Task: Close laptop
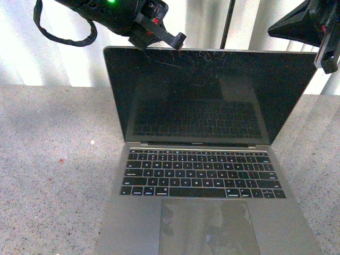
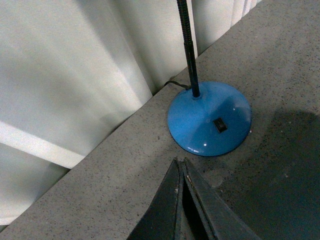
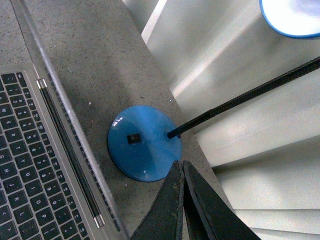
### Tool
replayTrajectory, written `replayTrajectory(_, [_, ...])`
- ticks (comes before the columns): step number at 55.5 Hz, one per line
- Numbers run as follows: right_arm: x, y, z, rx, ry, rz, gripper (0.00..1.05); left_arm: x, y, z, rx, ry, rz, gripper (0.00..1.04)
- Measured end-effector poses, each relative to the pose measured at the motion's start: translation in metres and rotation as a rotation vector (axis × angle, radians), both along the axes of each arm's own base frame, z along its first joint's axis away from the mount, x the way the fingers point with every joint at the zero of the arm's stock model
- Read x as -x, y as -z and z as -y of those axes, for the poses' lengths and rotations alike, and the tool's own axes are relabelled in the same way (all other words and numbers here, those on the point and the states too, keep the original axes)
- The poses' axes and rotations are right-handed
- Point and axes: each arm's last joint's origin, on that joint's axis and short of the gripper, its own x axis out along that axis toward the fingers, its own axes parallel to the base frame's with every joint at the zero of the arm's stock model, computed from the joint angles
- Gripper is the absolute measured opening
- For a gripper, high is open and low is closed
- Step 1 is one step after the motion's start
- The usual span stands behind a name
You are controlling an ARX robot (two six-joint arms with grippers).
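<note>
The silver-grey laptop [image 1: 202, 159] stands open on the speckled counter, black keys and big trackpad toward me, its black screen whole. My left gripper [image 1: 179, 38] is shut and hovers just above the lid's upper left edge, holding nothing. My right gripper [image 1: 325, 61] is shut too, hanging above the lid's upper right corner. In the right wrist view the laptop [image 3: 35, 165] shows its keyboard and hinge beside the shut right gripper [image 3: 180, 164]. The left wrist view shows the shut left gripper [image 2: 181, 161] over the counter; the laptop's dark lid is seen at the lower right.
A blue round lamp base [image 2: 209, 119] with a black gooseneck stem [image 1: 228, 24] stands behind the laptop, seen also as the lamp base [image 3: 144, 142] in the right wrist view. White panelled wall [image 1: 48, 58] runs along the counter's far edge. Bare grey counter [image 1: 53, 175] lies left of the laptop.
</note>
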Motion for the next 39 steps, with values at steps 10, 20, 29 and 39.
replayTrajectory(10, [0.0007, 0.0029, -0.0002, 0.014, -0.009, -0.019, 0.03, 0.0022, -0.0001, -0.0013, -0.010, -0.001, -0.027, 0.04])
replayTrajectory(20, [0.0027, 0.0053, -0.0021, 0.026, -0.025, -0.048, 0.03, 0.0028, -0.0005, -0.0026, -0.014, -0.003, -0.034, 0.04])
replayTrajectory(29, [0.0037, 0.0062, -0.0052, 0.031, -0.038, -0.056, 0.03, 0.0038, -0.0017, -0.0035, -0.026, 0.004, -0.034, 0.04])
replayTrajectory(39, [0.0045, 0.0071, -0.0055, 0.036, -0.044, -0.064, 0.03, 0.0060, -0.0021, -0.0041, -0.032, 0.013, -0.037, 0.04])
